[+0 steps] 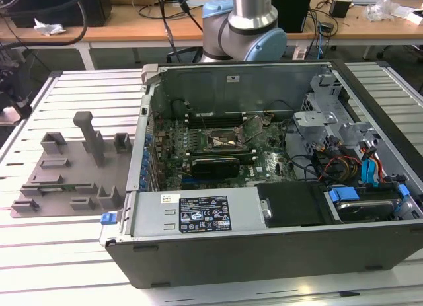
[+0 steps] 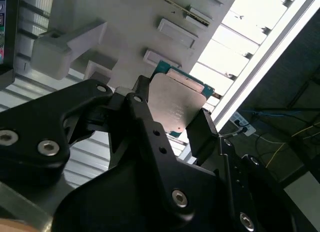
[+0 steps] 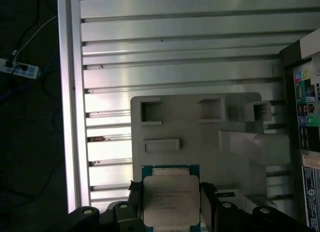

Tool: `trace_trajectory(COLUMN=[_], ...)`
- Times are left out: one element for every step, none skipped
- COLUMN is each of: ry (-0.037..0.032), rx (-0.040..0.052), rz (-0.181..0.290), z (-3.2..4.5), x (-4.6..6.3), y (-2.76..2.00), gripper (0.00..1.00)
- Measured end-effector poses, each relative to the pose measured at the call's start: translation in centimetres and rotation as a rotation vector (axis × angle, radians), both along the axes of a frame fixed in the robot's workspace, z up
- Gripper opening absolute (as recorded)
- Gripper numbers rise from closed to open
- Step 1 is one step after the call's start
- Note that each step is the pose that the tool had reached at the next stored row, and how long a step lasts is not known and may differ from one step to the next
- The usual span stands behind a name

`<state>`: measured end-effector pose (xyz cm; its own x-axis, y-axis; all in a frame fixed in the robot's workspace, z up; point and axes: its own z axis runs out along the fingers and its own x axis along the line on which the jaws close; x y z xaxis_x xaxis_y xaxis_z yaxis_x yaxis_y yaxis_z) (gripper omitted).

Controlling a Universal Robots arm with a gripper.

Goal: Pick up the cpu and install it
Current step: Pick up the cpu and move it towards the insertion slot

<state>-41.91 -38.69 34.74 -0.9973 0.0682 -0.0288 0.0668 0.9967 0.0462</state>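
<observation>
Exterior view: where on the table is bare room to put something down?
Bare slats of the table lie in front of the grey tray, at the exterior view's lower left, and behind it. Another bare strip borders the computer case on the exterior view's right. Inside the case it is crowded with boards and cables.

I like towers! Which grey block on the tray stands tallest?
The T-topped post does. It rises well above everything else on the tray, while the other blocks are low and squat.
</observation>
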Motion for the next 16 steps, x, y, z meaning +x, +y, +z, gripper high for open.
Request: trace_trajectory(ry=[-0.0001, 0.0, -0.0001, 0.0, -0.0001, -0.0001, 0.0, -0.0001, -0.0001, 0.0, -0.0001, -0.0001, -0.0001, -0.0001, -0.0001, -0.0001], rx=[0.0001, 0.0, 0.0001, 0.0, 0.0, 0.0001, 0.0, 0.0, -0.0002, -0.0009, -0.0012, -0.0017, -0.0023, -0.0028, -0.0033, -0.0035], rz=[0.0, 0.0, 0.0, 0.0, 0.0, 0.0, 0.0, 0.0, 0.0, 0.0, 0.0, 0.0, 0.0, 0.0, 0.0, 0.0], z=[0.39, 0.61, 0.82, 1.1, 1.31, 1.51, 1.75, 1.96, 2.13, 2.43, 2.57, 2.68, 2.86, 3.04, 3.5, 3.97], x=[0.0, 0.0, 0.0, 0.0, 0.0, 0.0, 0.0, 0.0, 0.0, 0.0, 0.0, 0.0, 0.0, 0.0, 0.0, 0.0], y=[0.0, 0.01, 0.01, 0.02, 0.02, 0.02, 0.03, 0.04, 0.05, 0.07, 0.08, 0.08, 0.1, 0.11, 0.14, 0.16], gripper=[0.55, 0.55, 0.55, 0.55, 0.55, 0.55, 0.55, 0.55, 0.55, 0.55, 0.55, 0.55, 0.55, 0.55, 0.55, 0.55])
